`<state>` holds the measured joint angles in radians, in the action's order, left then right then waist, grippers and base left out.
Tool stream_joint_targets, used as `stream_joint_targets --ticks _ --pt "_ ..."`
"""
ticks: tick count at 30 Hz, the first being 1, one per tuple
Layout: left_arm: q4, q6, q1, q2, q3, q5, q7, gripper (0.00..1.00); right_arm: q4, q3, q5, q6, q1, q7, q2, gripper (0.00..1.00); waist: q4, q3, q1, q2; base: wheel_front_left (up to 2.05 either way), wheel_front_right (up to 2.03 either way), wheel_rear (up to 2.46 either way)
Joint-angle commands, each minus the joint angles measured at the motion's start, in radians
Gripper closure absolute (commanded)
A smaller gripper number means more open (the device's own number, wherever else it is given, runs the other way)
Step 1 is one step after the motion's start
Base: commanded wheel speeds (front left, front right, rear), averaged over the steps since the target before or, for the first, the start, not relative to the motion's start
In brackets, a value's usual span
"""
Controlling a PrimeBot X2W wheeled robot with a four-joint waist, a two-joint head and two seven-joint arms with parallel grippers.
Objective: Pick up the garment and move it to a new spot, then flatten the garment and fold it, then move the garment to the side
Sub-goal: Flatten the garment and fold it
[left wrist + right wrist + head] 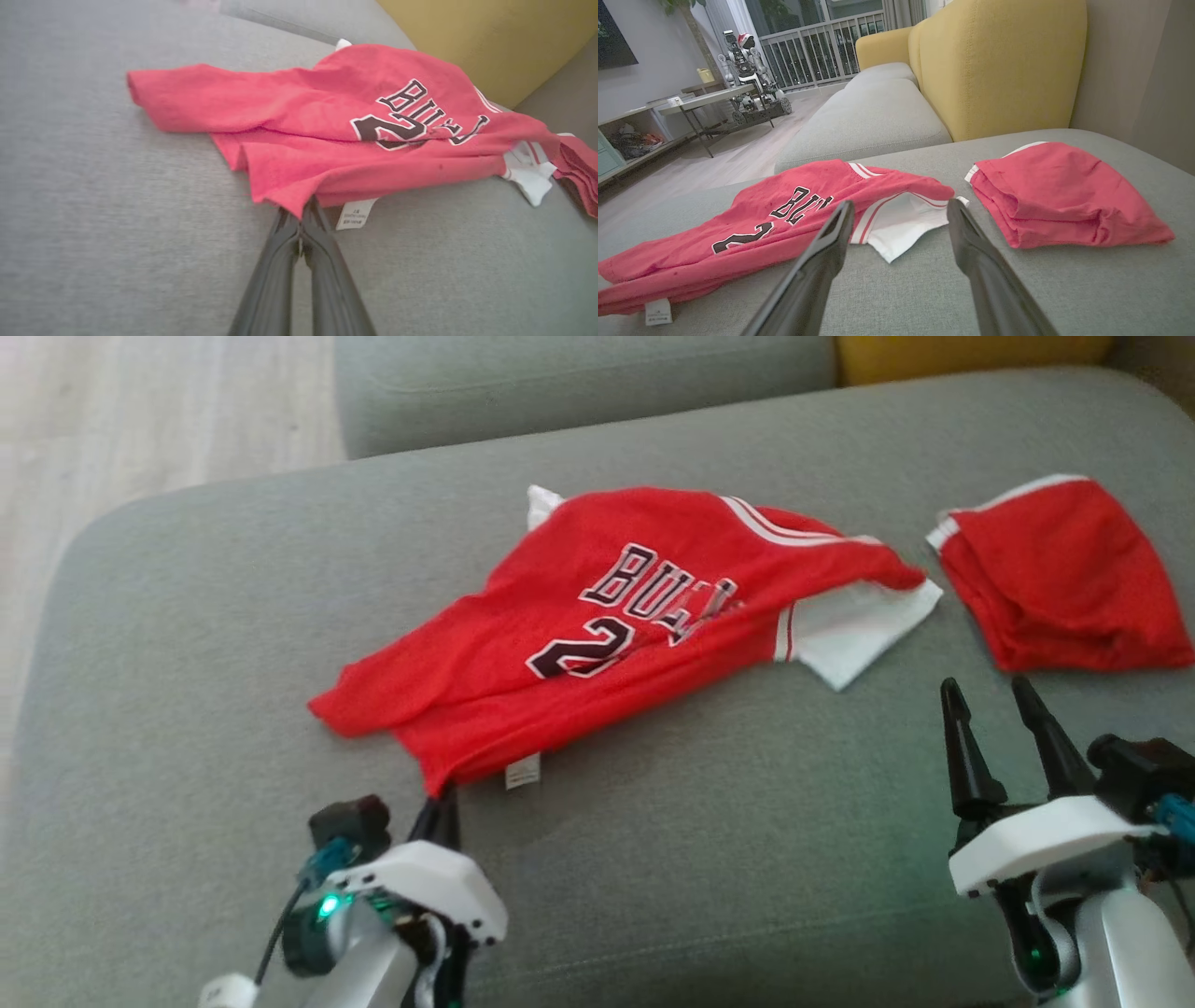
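Note:
A red jersey [597, 635] with dark "BULL" lettering and white sleeves lies crumpled across the grey sofa cushion [747, 821]. Its near hem corner, beside a white care label [523, 771], is pinched by my left gripper [442, 795]; in the left wrist view the two dark fingers meet on that red corner [299, 210]. My right gripper [990, 695] stands open above bare cushion, fingers apart, short of the jersey's white sleeve [901, 228]. The same jersey [761, 224] spreads left of the right gripper [900, 205] in its wrist view.
A second red garment [1060, 574], folded with white trim, lies at the cushion's right. Yellow sofa back [999, 65] rises behind. Wooden floor [140, 411] lies beyond the cushion's left edge; a low table [705, 95] and another robot [747, 51] stand far off.

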<state>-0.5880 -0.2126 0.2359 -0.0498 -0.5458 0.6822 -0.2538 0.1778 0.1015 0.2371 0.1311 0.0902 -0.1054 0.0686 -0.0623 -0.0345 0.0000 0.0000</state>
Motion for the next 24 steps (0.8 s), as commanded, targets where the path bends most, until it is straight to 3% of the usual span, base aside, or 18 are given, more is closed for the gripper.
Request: stream_joint_targets --ticks 1,13,18,24 --pt "0.033 -0.008 0.005 -0.016 0.050 -0.025 -0.008 1.00 -0.026 -0.015 -0.007 0.000 0.025 0.001 0.001 0.00 0.023 0.014 0.0000 0.0000 0.00 0.00 0.00" --pt "0.142 -0.019 -0.086 -0.058 0.195 -0.158 -0.008 1.00 0.090 0.067 -0.007 0.000 0.034 0.051 -0.017 0.00 0.127 0.038 0.0000 0.0000 0.00 0.00 0.00" --pt "0.164 0.000 -0.093 -0.044 0.198 -0.198 -0.008 1.00 0.197 0.085 0.048 0.000 0.102 0.082 -0.018 0.00 0.162 0.003 0.0000 0.0000 0.00 0.00 0.00" --pt "0.167 0.012 -0.067 -0.019 0.180 -0.222 -0.008 1.00 0.331 0.125 -0.020 0.000 0.221 0.099 -0.018 0.00 0.186 -0.051 0.0000 0.0000 0.00 0.00 0.00"
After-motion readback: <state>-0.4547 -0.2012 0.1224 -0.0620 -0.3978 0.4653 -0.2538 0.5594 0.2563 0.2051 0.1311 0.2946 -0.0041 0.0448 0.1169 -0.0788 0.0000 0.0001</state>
